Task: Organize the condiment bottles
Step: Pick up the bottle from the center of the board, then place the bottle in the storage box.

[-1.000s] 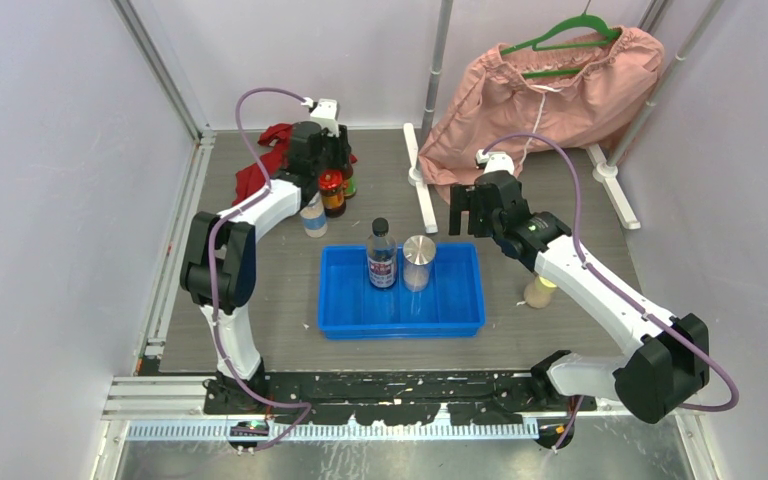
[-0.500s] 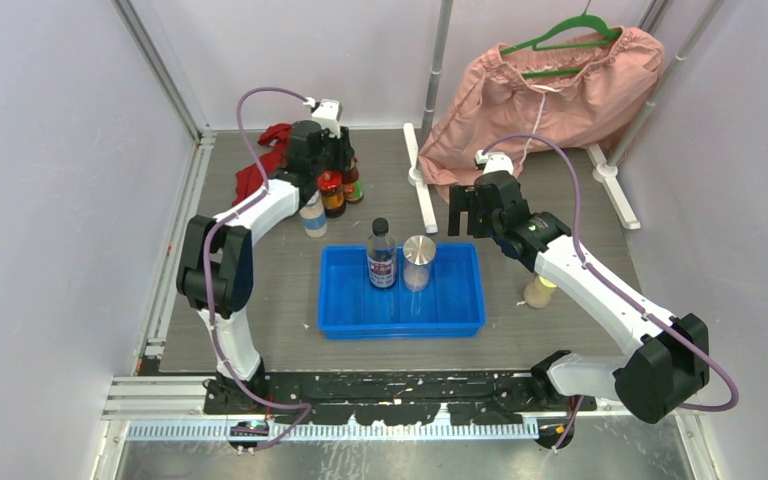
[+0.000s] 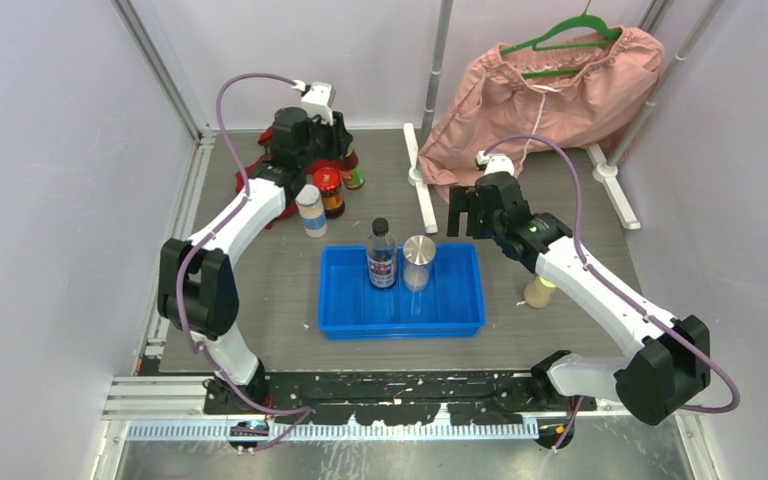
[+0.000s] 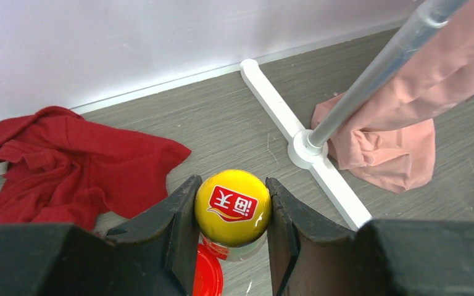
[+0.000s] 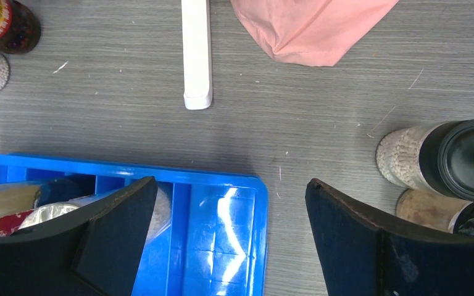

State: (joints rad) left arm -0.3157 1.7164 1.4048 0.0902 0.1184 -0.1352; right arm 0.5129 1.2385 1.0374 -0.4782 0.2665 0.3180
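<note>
The left gripper [image 4: 232, 191] is clamped, jaws partly closed, on the yellow-capped bottle [image 4: 232, 208] near the table's far left corner, just above a red-capped bottle [image 4: 208, 279] and beside a red cloth [image 4: 68, 160]. This looks like the pick-up step. The lift is under way, and next comes a carry to the blue tray [image 3: 400, 324], where two bottles already stand. The right gripper [image 5: 229, 184] hangs wide apart and empty over the tray's far right corner.

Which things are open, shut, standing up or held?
Left gripper, shut on round yellow-capped bottle.
Right gripper, open, holding nothing.
Clear black-capped bottle, upright in blue plastic tray.
Silver-capped clear jar, upright in that tray.
Red-capped dark bottle, upright on grey table.
</note>
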